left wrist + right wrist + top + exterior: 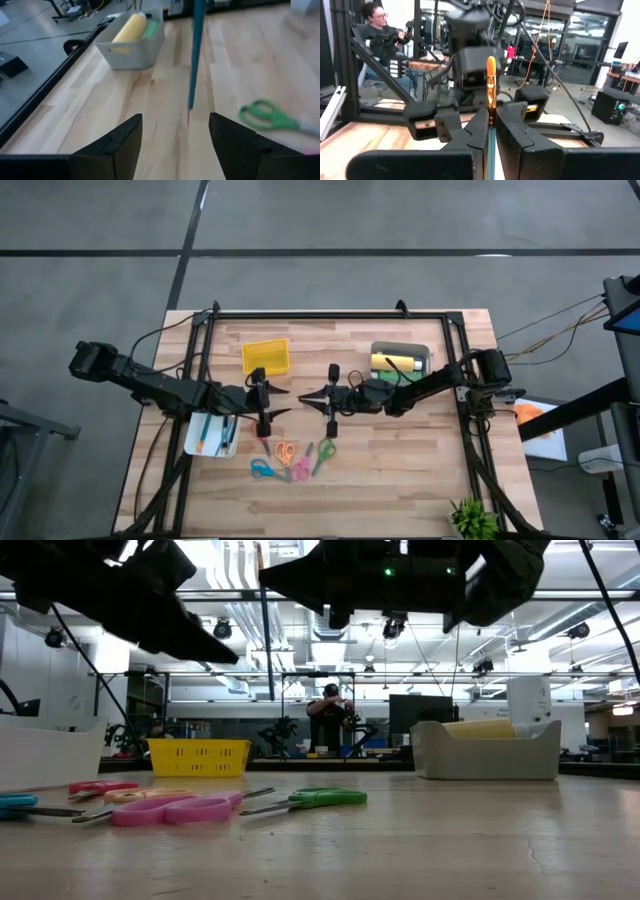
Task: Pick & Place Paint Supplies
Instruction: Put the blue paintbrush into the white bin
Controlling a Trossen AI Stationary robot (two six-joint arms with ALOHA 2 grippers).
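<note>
My right gripper [306,396] [491,114] is over the table's middle, shut on a paint brush [491,85] with a teal shaft and orange bristles [491,65]. The brush stands upright, and its lower shaft [195,50] ends above the wood. My left gripper [288,402] [175,120] faces it from the table's left side. It is open, with nothing between its fingers, a little short of the brush. A yellow bottle [392,363] and a green one [152,29] lie in a grey bin [425,352]. My right gripper pinches the brush's teal shaft [490,142], just below the gold ferrule, between its two fingers. The fingers are about level, come from the table's right side and lie across the brush. The brush is upright, bristles up, with its lower end [191,104] clear of the table.
A white tray [196,442] with pens or brushes lies at the near left. A yellow basket [265,357] stands at the far left. Several coloured scissors [290,460] lie just in front of the table's middle, and a small plant [470,520] at the near right corner. A person [375,30] sits beyond the table.
</note>
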